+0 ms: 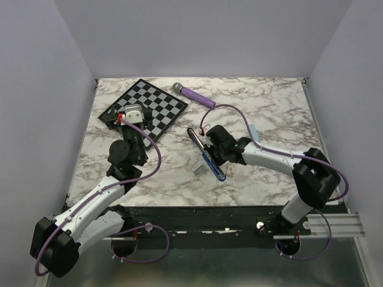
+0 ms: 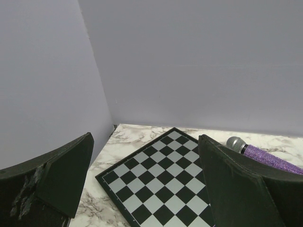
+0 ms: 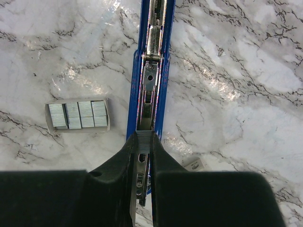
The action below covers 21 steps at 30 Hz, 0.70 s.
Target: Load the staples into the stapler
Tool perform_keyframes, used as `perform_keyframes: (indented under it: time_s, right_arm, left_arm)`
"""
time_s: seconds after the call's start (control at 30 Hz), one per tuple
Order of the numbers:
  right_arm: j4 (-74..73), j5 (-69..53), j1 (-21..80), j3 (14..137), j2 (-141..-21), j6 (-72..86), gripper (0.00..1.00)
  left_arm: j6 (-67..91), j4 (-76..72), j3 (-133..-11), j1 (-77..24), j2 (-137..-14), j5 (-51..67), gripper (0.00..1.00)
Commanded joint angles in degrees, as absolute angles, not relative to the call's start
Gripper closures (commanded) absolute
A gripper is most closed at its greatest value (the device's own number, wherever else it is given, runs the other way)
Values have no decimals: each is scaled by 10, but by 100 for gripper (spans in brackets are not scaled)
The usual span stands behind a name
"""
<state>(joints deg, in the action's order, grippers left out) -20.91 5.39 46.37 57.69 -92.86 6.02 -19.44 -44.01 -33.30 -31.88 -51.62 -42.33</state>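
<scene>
So the only container here is a little white box [image 3: 48,118] sitting on the marble table [image 1: 269,101]. It's open on top and has staples [image 3: 78,115] in it, silver strips packed side by side in a couple of rows and pretty much filling it. The box is just beside the stapler [image 3: 150,71], with a small gap, not touching.

The stapler is lying on the table around the middle, a bit toward the right arm, and runs diagonally in the overhead view. It's swung open, so it looks long and skinny. It has a dark blue shell along both edges and a silver metal channel down the centre, with a coil spring showing in it.

The right tool [image 3: 143,137] is down on the stapler with its two black fingers nearly together, pinching the thin metal strip in the middle. You can see the silver bit running through the narrow slit between them.

The left tool [image 2: 144,156] is spread as wide as it goes with nothing in it. It's hanging in the air over a chessboard [image 1: 149,104] in the far left part of the table. There's also a purple microphone [image 1: 192,94] just past the board's corner.
</scene>
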Motion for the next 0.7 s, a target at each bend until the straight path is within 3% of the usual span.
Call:
perform_keyframes:
  time_s: [0.0, 0.67]
  right_arm:
    - [-218, 51, 462, 591, -916, 69, 88]
    - [-230, 62, 453, 589, -933, 78, 89]
  left_arm:
    - [-191, -448, -329, -316, -511, -411, 1]
    - [-189, -447, -329, -316, -513, -410, 1]
